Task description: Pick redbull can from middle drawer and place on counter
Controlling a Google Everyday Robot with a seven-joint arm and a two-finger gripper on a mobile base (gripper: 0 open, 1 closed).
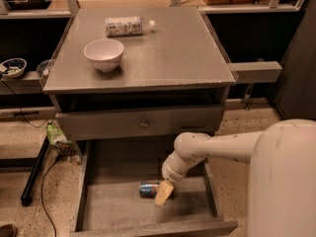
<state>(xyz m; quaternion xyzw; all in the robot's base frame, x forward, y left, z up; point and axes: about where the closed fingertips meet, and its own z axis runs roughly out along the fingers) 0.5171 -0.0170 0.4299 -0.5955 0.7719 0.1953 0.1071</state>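
The redbull can (148, 189) lies on its side on the plank floor of the open middle drawer (118, 214), near the drawer's middle. My gripper (163, 193) reaches down into the drawer from the right and sits at the can's right end, its pale fingertip (162, 195) over the can. The counter (168, 53) is the broad grey cabinet top above.
A white bowl (103, 54) and a white-capped plastic bottle (126, 25) lying on its side are on the counter. A closed drawer front with a small knob (143, 124) is above the open drawer. A narrow side shelf (256, 71) juts out right. Cables and a black leg (34, 172) lie left.
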